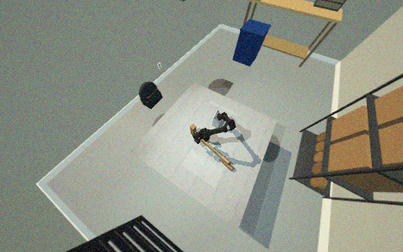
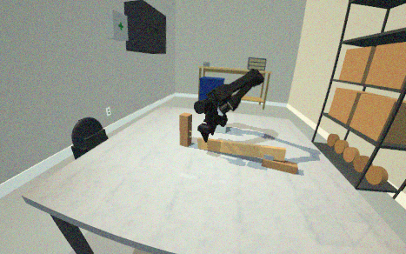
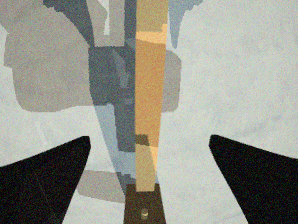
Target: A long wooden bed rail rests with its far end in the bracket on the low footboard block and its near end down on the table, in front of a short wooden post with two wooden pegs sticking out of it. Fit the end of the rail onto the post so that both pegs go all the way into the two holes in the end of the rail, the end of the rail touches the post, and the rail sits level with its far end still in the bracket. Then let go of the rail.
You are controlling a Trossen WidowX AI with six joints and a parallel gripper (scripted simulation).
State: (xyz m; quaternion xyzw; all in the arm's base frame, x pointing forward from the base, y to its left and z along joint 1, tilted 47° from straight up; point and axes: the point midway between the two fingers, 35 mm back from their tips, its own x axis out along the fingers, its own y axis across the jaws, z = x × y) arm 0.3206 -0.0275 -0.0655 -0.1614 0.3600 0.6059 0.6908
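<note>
The wooden post [image 1: 192, 129] [image 2: 185, 130] [image 3: 134, 206] stands upright; one peg [image 3: 144, 214] shows at the bottom of the wrist view. The long rail [image 1: 216, 151] [image 2: 247, 149] [image 3: 149, 95] has its near end low by the table, a small gap from the post in the exterior view. Its far end is at the low footboard block [image 1: 232, 168] [image 2: 282, 166]; the bracket is too small to make out. My gripper [image 1: 198, 140] [image 2: 205, 137] [image 3: 151, 142] is open above the rail's near end, one finger on each side of it in the wrist view, nothing between them.
The pale table [image 1: 172, 151] [image 2: 151, 187] carries these parts and the arm's base. Shadows of the arm fall beside the rail. A dark chair [image 1: 150, 95] [image 2: 88, 135], a blue bin [image 1: 251, 43] [image 2: 212, 87] and a shelf with boxes [image 1: 349, 155] [image 2: 356, 104] stand off the table.
</note>
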